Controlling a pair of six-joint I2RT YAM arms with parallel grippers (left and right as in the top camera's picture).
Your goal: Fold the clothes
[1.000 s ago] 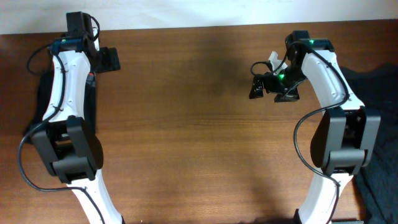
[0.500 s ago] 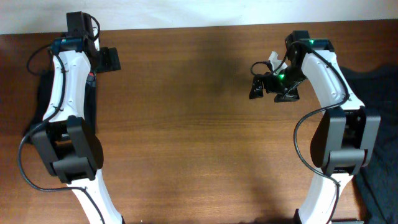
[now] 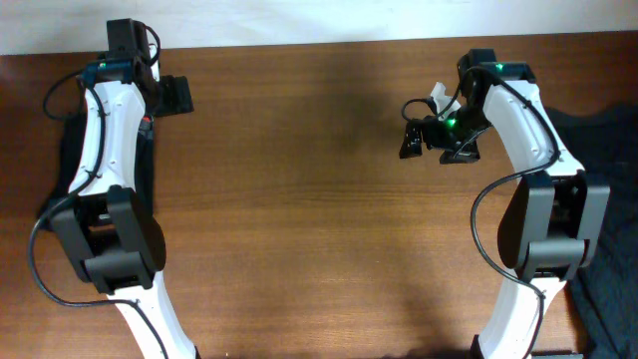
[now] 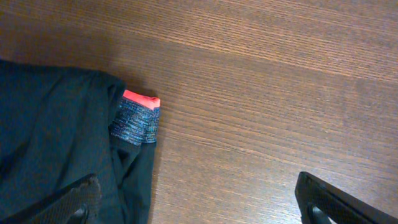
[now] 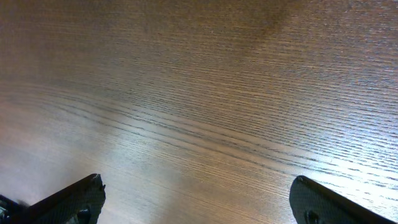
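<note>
1. Folding looks unstarted: the trousers (image 4: 56, 149) lie bunched at the left wrist view's left edge, with the waistband (image 4: 137, 119) on the table (image 4: 261, 93).
2. We see both the left gripper (image 4: 199, 205) and the right gripper (image 5: 196, 202) with jaws apart, holding nothing.
3. Next we'd pinch the waistband and drag the trousers centreward.
4. Brown wood grain; pale wall (image 3: 299, 20) along the overhead's top.

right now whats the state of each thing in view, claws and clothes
left claw: open, holding nothing
right claw: open, holding nothing
trousers: lying slack on the table, waistband corner showing, not gripped
dark heap: rumpled, at the right edge of view, untouched
</note>
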